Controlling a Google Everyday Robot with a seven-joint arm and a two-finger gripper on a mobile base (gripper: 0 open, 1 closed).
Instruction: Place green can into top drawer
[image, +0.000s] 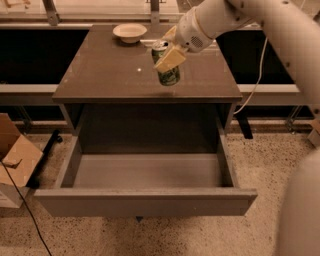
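Observation:
The green can (167, 69), dark green with a silver top, is held upright by my gripper (167, 53) over the front right part of the tabletop (110, 75). The tan fingers (170, 59) are shut on the can's upper part, and the can looks lifted just off the surface. The white arm reaches in from the upper right. The top drawer (145, 200) is pulled fully open below the tabletop, and its grey inside is empty.
A shallow white bowl (129, 33) sits at the back of the tabletop. A cardboard box (15, 160) stands on the floor at the left. A cable (252, 85) hangs at the right. My white arm shows along the lower right edge.

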